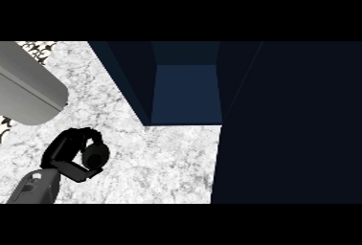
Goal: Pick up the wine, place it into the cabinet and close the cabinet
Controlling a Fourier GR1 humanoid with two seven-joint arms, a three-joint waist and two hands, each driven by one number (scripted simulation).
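**Cabinet's open, and the wine's in hand**

So the left hand (79,155) sits low on the marble worktop (163,162), and its fingers (76,134) are curled into a tight arc. There's a dark rounded lump tucked inside that curl. It's the top of the wine bottle, seen from above, so I'd call the hand closed around the bottle. The right hand doesn't show at all.

Up and to the right of the fingers, well apart, the cabinet (185,86) stands open. Its door (290,124) is swung out further right, which makes sense, since the bottle has to go in before anything gets shut. The wine is still in the left hand.

Above and left of the fingers there's a big grey rounded thing (28,88), no idea what. My guess is the task is early or mid-way.
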